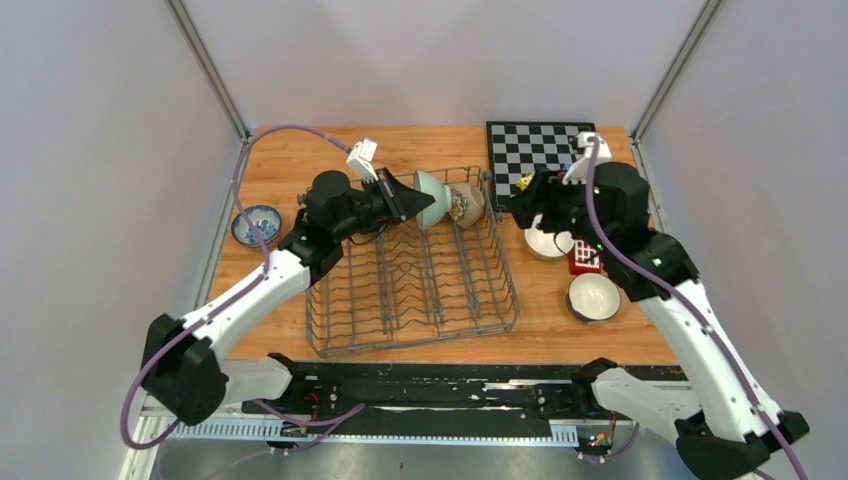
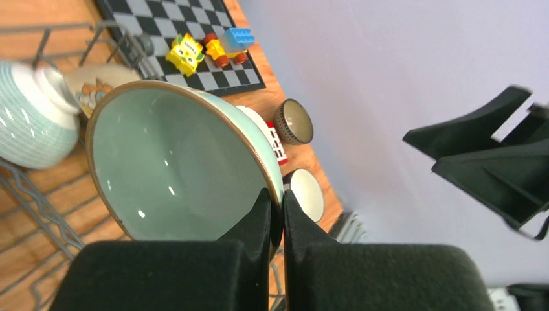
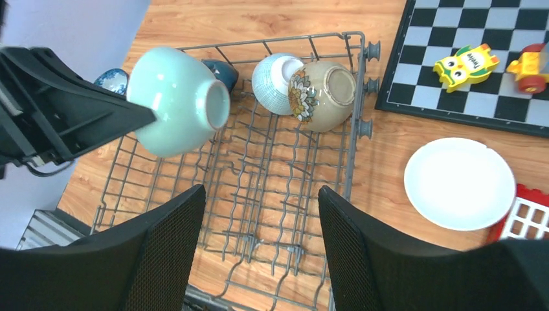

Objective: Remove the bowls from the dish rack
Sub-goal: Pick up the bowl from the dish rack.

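Note:
My left gripper [image 1: 408, 200] is shut on the rim of a pale green bowl [image 1: 432, 198], holding it on its side above the far end of the grey wire dish rack [image 1: 345, 335]. In the left wrist view the fingers pinch the bowl's [image 2: 175, 162] brown-edged rim. A striped pale bowl [image 3: 275, 74], a beige flowered bowl [image 3: 324, 87] and a dark teal bowl [image 3: 220, 71] stay in the rack's [image 3: 285, 188] far end. My right gripper [image 3: 262, 246] is open and empty, near the rack's right side [image 1: 520, 205].
A blue-and-white bowl [image 1: 256, 224] sits on the table left of the rack. A white bowl [image 1: 548, 240], a brown-rimmed bowl [image 1: 593, 296] and a red block [image 1: 585, 258] lie to the right. The chessboard [image 1: 535, 148] with toy blocks [image 2: 188, 53] is at the far right.

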Robot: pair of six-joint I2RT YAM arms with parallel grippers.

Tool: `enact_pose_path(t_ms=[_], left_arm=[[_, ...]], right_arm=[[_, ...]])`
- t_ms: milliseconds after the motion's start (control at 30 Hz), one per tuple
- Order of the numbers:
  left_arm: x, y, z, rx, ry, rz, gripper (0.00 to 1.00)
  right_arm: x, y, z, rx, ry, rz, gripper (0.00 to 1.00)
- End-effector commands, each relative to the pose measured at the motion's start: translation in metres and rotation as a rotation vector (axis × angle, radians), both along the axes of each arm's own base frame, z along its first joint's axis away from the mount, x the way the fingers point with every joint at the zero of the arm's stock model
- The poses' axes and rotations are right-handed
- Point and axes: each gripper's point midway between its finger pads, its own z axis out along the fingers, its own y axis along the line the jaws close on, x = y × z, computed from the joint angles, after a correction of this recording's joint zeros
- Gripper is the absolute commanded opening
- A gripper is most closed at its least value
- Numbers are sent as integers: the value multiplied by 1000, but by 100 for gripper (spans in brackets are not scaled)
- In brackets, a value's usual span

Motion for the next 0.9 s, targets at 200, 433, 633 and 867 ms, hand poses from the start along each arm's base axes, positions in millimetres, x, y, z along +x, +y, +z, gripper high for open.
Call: enact_pose_path(t_ms=[200,433,633,867], left_arm=[[-100,19,51,611,-510,-114,0],[-164,21,24,1118,-969,-228,0],[-201,1,7,1389,-1338,-356,0],[-228,-10,-30,1498,-1551,-644,0]], right_arm=[[-83,-42,23,-105,-9,80,69],[-108,-20,37,-25,-19,240,66],[-123,-3,15,-68,126,384,63],[-133,7,-5,-217,185,469,60]])
